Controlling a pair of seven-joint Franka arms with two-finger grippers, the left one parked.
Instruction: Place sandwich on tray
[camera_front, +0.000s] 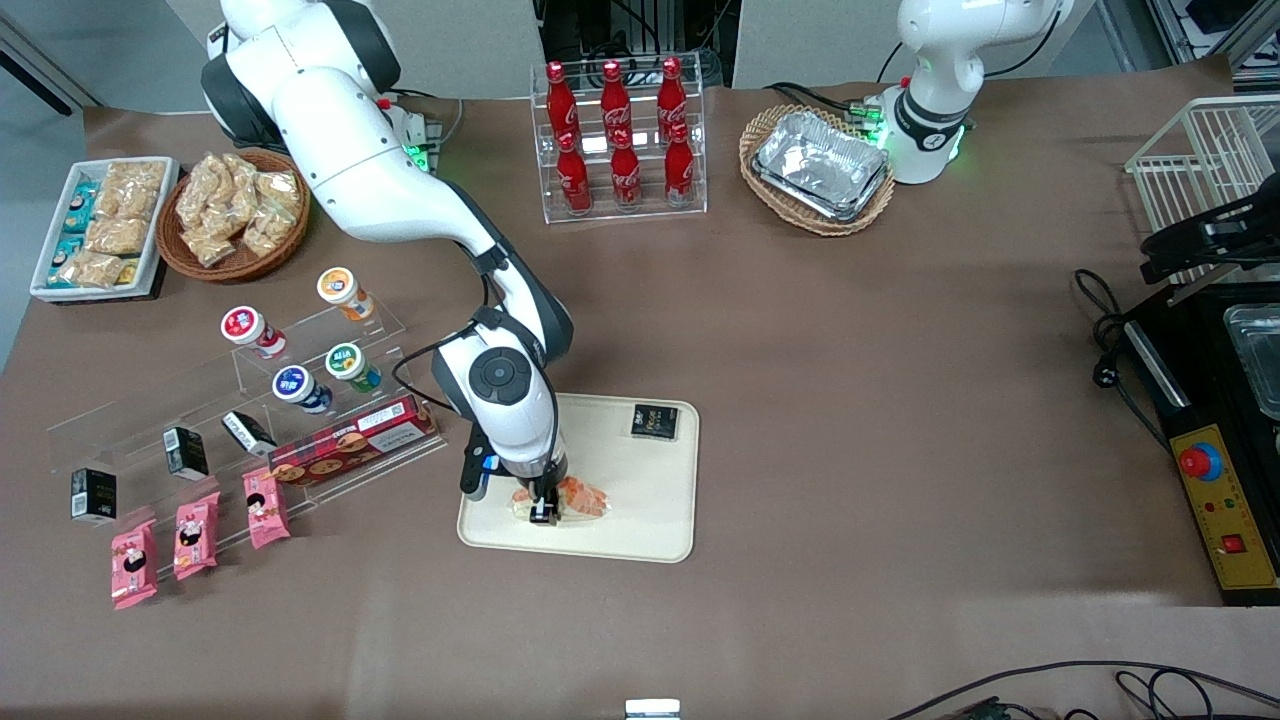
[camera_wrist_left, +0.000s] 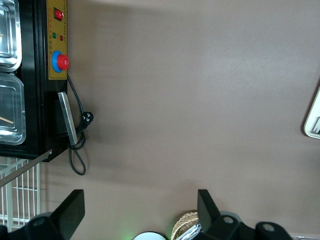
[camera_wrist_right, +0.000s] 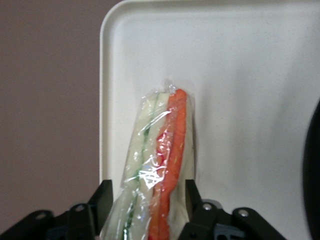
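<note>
The red bottles in the clear rack carry white Coca-Cola script.

gripper low over tray, fingers flanking wrapped sandwich; black packet well apart, bare tray between; acrylic snack rack beside tray.

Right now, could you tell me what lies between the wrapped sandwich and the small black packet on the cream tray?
Only bare cream-beige plastic tray, seen in the front view. The gripper is opening around the plastic-wrapped sandwich; the small black packet lies farther from the camera.
</note>
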